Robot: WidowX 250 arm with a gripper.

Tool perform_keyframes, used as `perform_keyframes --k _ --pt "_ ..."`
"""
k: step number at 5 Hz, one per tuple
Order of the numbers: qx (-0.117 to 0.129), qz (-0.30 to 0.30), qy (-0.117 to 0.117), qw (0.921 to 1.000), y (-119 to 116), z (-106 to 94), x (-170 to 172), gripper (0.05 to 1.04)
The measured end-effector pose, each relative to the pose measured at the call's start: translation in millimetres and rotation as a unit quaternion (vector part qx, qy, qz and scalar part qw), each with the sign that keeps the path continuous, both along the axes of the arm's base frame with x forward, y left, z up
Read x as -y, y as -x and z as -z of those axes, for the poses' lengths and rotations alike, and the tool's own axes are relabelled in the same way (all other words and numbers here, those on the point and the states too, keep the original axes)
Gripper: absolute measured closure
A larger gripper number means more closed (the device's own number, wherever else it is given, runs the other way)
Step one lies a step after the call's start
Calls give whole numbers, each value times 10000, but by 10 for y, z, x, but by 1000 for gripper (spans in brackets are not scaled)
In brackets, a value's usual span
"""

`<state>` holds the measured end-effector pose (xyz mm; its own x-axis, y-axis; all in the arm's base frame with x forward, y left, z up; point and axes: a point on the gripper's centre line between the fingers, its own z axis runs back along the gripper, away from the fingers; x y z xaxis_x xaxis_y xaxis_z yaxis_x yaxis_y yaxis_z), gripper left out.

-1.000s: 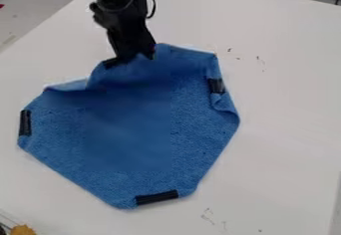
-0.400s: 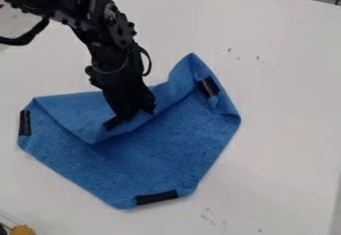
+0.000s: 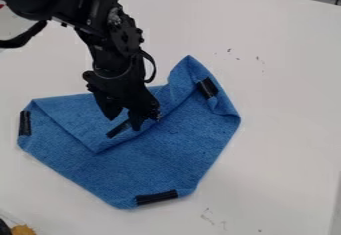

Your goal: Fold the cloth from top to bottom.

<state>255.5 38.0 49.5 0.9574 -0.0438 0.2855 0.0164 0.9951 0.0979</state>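
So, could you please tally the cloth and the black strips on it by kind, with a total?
Blue cloth: 1
Black strips on the cloth: 4, one of them beside the gripper
Total: 5

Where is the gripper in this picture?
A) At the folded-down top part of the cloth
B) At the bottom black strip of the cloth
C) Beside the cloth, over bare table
A, because the gripper is at the flap folded down from the top of the blue cloth.
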Motion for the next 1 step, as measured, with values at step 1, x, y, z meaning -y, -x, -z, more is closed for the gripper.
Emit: perform_keyframes --k 1 --pt "-83 -166 52 9998 126 -83 130 80"
